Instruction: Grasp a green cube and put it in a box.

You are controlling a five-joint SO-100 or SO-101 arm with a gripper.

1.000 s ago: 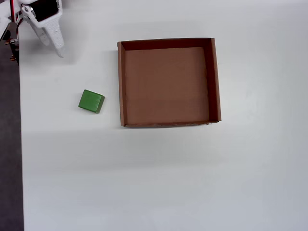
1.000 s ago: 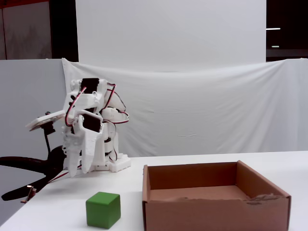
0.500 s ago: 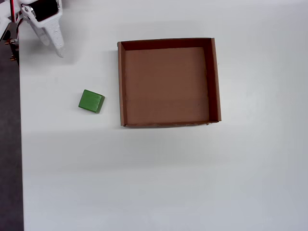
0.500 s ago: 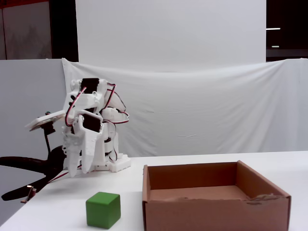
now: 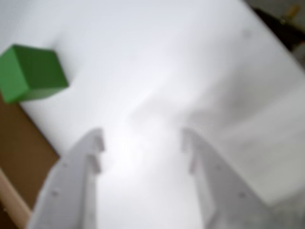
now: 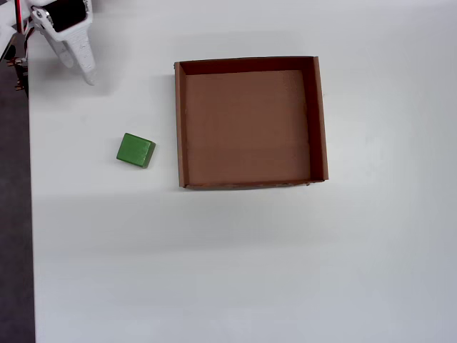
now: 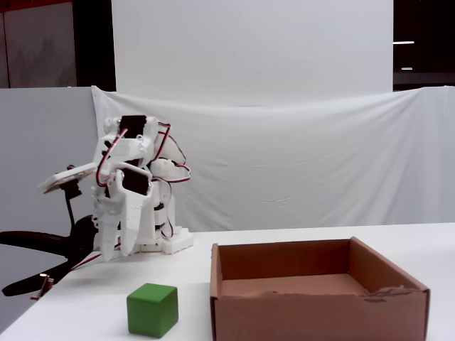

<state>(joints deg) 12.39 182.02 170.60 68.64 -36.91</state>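
The green cube [image 6: 136,151] sits on the white table just left of the box in the overhead view, not touching it. The box [image 6: 179,121] is a shallow brown cardboard tray with nothing in it. My gripper [image 6: 77,68] is at the table's top left corner, well apart from the cube. In the wrist view the gripper [image 5: 143,138] has its two white fingers spread wide with only bare table between them. The cube [image 5: 31,71] is at that view's upper left, and the box [image 5: 19,152] at its lower left. In the fixed view the gripper [image 7: 114,250] hangs pointing down, behind the cube [image 7: 152,309] and the box [image 7: 313,312].
The white table [image 6: 250,271] ends at a dark floor strip along the overhead view's left edge. A black clamp stands left of the arm's base. A white cloth backdrop [image 7: 298,163] hangs behind the table.
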